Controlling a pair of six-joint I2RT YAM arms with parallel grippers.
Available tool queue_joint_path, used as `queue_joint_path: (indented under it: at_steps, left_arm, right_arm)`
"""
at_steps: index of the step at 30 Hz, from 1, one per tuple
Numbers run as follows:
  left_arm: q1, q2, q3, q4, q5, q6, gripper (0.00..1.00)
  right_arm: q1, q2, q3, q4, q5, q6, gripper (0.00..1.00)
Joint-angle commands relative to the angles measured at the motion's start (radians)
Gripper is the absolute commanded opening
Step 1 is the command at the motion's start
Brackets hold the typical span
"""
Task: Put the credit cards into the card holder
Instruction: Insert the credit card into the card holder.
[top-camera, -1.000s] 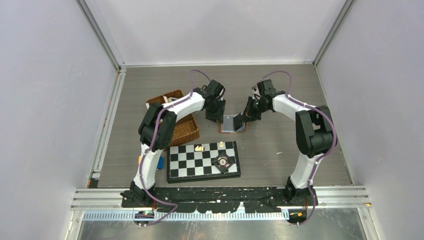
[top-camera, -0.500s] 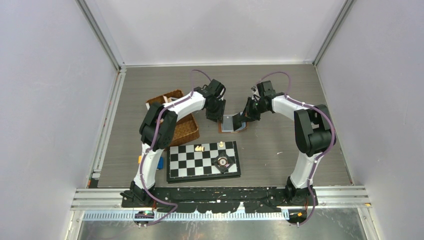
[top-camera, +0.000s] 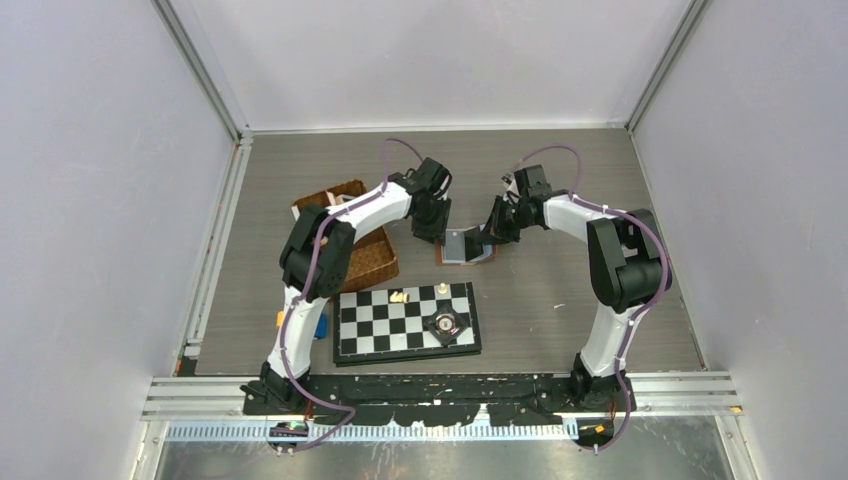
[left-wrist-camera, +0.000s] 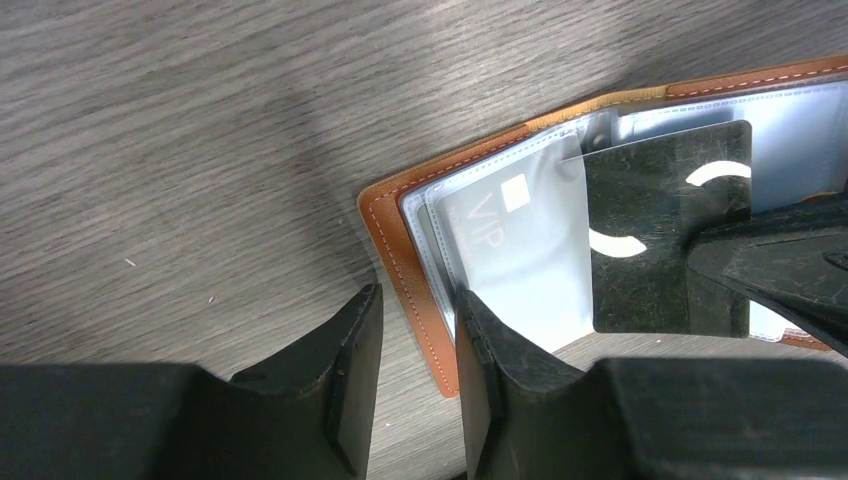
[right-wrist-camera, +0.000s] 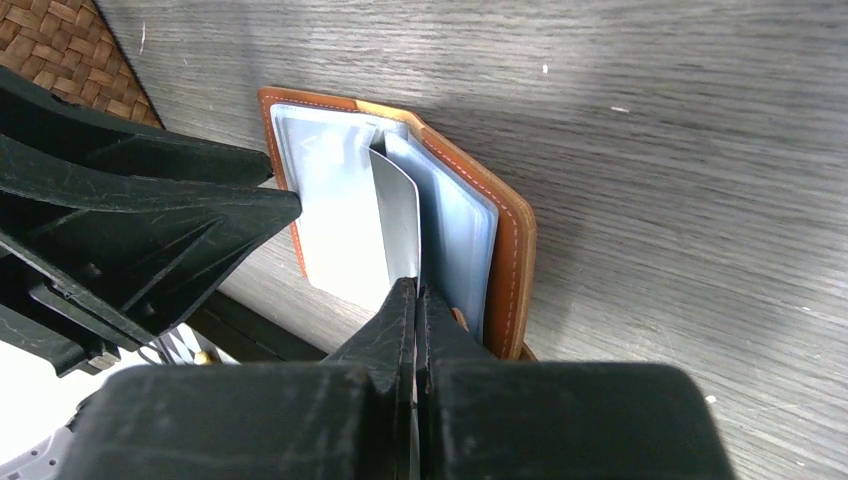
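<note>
Nearest the arm bases a chessboard (top-camera: 380, 330) lies flat on the grey wood table (top-camera: 560, 200), with two small pale pieces on its far squares and a round dark thing toward its right side. Beyond its left corner stands a brown wicker basket (top-camera: 375, 262), partly hidden under the left arm. Past the board, near the middle of the table, the card holder (top-camera: 460, 250) lies open and flat, tan leather outside and clear pale sleeves facing up, with both arms bent down over it from either side. The left gripper (left-wrist-camera: 417, 293) is partly open at the holder's left edge: one finger stands outside the stitched leather border over the bare table, and the other is over the inner sleeve, so the border runs between them without being pinched. A pale card marked VIP (left-wrist-camera: 520, 250) sits inside the clear sleeve just beside that finger. The right gripper (right-wrist-camera: 413, 290) is closed tight on a credit card (right-wrist-camera: 395, 225), which stands on edge near the fold of the open holder, between the left and right sleeves. Whether its lower edge has entered a pocket cannot be told.
</note>
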Motion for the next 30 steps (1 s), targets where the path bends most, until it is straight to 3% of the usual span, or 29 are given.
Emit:
queue_joint_path:
  at_steps: [1,18,30]
  left_arm:
    - [-0.004,0.028,0.018,-0.020,-0.042,0.025,0.34]
    - [-0.003,0.019,0.009,-0.016,-0.022,0.016,0.30]
    - [-0.002,0.012,0.013,-0.034,-0.075,0.038,0.29]
  right_arm:
    - [0.005,0.029,-0.027,0.037,0.039,-0.011,0.00]
    - [0.013,0.055,-0.054,0.077,0.050,0.042,0.01]
    - [0.013,-0.005,-0.030,-0.013,0.160,-0.013,0.01]
